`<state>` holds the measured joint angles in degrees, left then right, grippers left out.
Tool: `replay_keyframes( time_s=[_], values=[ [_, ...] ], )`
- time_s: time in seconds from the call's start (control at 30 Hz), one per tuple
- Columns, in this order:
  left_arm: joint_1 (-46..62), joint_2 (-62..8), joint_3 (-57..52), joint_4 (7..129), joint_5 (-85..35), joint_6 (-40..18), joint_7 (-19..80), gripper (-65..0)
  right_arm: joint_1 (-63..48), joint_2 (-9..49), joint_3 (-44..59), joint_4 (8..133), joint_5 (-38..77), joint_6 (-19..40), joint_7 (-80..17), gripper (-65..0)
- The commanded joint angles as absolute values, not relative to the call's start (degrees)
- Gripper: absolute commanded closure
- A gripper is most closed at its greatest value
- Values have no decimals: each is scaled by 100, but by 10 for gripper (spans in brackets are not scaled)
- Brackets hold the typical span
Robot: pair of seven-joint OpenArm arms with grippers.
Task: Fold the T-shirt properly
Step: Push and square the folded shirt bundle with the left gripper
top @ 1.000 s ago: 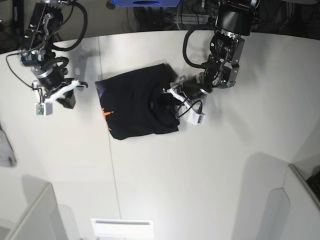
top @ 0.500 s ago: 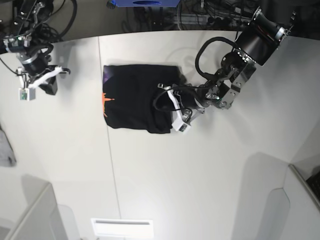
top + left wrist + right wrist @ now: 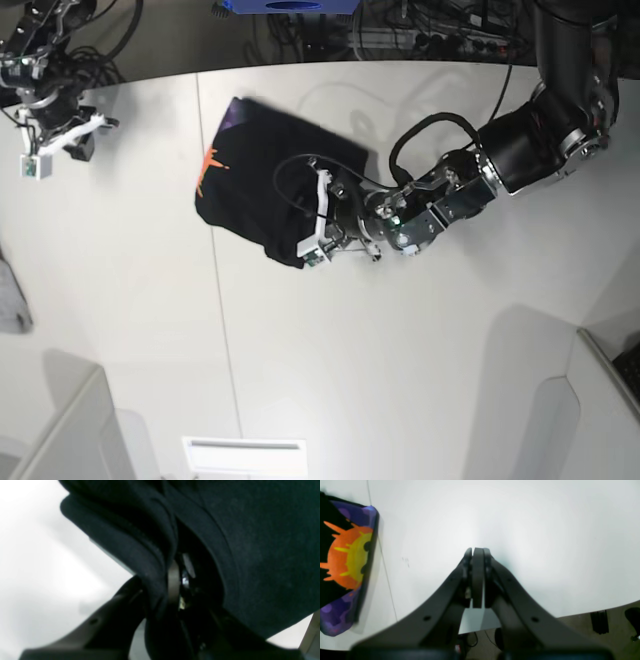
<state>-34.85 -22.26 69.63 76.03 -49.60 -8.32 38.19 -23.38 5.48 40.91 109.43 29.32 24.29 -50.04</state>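
here left claw (image 3: 318, 222) pinches the t-shirt (image 3: 262, 170); right claw (image 3: 478, 555) closed, empty.

From my remote station I can read no text, label, brand or number anywhere in these views.

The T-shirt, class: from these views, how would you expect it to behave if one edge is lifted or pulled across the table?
The T-shirt is probably floppy: its layers curve softly around the left gripper, which is shut on the cloth. It likely slides as a bundle, since it lies folded on the smooth table. The folds may slip apart if lifted by one edge.
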Motion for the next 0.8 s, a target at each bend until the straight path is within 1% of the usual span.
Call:
replay_keyframes(
  time_s=[0.0, 0.23, 0.33, 0.4, 0.5, 0.57, 0.7, 0.77],
  values=[
    [-3767, -2229, 7108, 7653, -4927, -813, 3864, 0, -2325, 611, 4136, 11020, 2976, 2457, -4963, 0],
    [-4673, -2193, 8444, 7662, -4927, -822, 3864, 0, -2396, 251, 4242, 11020, 2967, 2457, -5059, 0],
    [-4954, -2097, 8500, 7662, -4901, -822, 3846, 0, -2484, 163, 4251, 11020, 2958, 2448, -5024, 0],
    [-5077, -2044, 8500, 7723, -4567, -822, 3846, 0, -2519, 101, 4242, 11020, 2958, 2448, -5024, 0],
    [-5051, -2044, 8500, 8048, -3670, -848, 3846, 0, -2589, -13, 4374, 11020, 2958, 2448, -5015, 0],
    [-4954, -2044, 8500, 8207, -3143, -1174, 3846, 0, -2633, -119, 4435, 11020, 2958, 2448, -5015, 0],
    [-4558, -2026, 8500, 8330, -2035, -2167, 3829, 0, -2703, -189, 4585, 11011, 2958, 2448, -5015, 0],
    [-4268, -2026, 8391, 8462, -1323, -2536, 3820, 0, -2756, -233, 4585, 11011, 2958, 2448, -5007, 0]
  ],
)
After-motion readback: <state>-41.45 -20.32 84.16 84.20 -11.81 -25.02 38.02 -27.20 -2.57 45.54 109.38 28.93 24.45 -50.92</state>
